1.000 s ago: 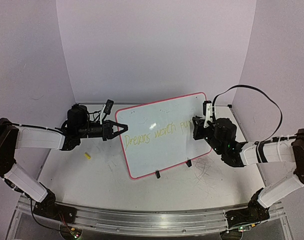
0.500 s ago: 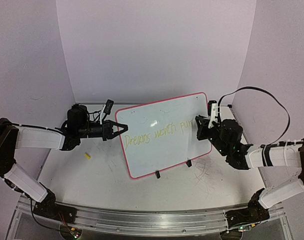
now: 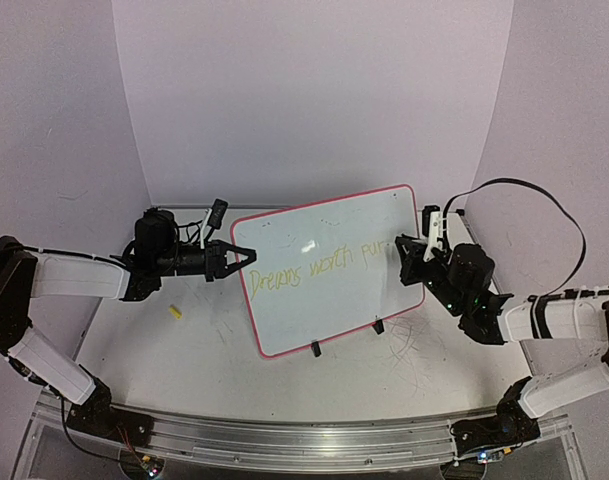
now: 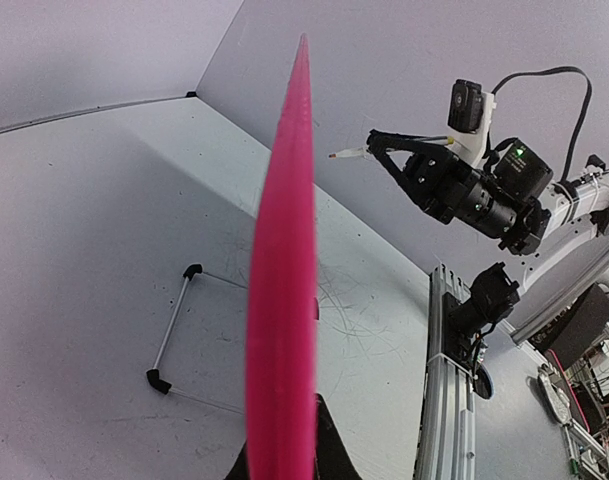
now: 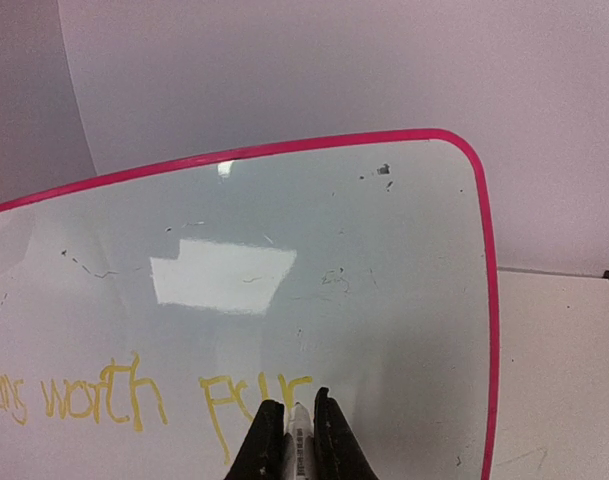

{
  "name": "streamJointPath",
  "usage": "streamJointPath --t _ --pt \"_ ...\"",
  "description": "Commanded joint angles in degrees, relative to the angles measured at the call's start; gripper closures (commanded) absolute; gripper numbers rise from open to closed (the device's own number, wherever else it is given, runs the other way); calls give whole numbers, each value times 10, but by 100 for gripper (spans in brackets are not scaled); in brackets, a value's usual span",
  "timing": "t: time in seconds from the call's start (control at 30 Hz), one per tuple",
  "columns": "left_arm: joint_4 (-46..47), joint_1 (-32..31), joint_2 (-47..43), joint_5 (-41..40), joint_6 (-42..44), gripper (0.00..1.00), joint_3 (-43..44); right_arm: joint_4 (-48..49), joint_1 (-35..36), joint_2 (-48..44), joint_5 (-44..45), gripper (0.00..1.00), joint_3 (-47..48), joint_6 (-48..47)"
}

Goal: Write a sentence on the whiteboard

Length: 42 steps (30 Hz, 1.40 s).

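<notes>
The whiteboard (image 3: 329, 305), glossy white with a pink-red rim, stands tilted on black legs at mid table. The yellow sentence (image 3: 319, 267) reads "Dreams worth pur". My left gripper (image 3: 246, 253) is shut on the board's left edge; in the left wrist view the rim (image 4: 282, 300) runs edge-on between its fingers (image 4: 334, 445). My right gripper (image 3: 404, 250) is shut on a white marker (image 5: 300, 432), whose tip is just right of the last letter (image 5: 302, 385). I cannot tell whether the tip touches the board (image 5: 384, 250). The marker also shows in the left wrist view (image 4: 346, 153).
A small yellow cap (image 3: 175, 312) lies on the table left of the board. The board's wire stand (image 4: 169, 330) rests behind it. Grey scribbles (image 3: 409, 345) mark the tabletop. Purple walls close in the back and sides.
My right gripper has moved rightward along the line with the marker, and the last word has grown to "pur". The left arm and the board have not moved.
</notes>
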Motion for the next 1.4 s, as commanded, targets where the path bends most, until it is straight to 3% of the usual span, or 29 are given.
streamJointPath --t 0.0,1.37 --pt "-47 9 -3 -58 61 100 2 13 -2 12 -16 100 18 -8" --pt "-49 9 7 -45 62 100 5 41 -20 58 32 100 58 9"
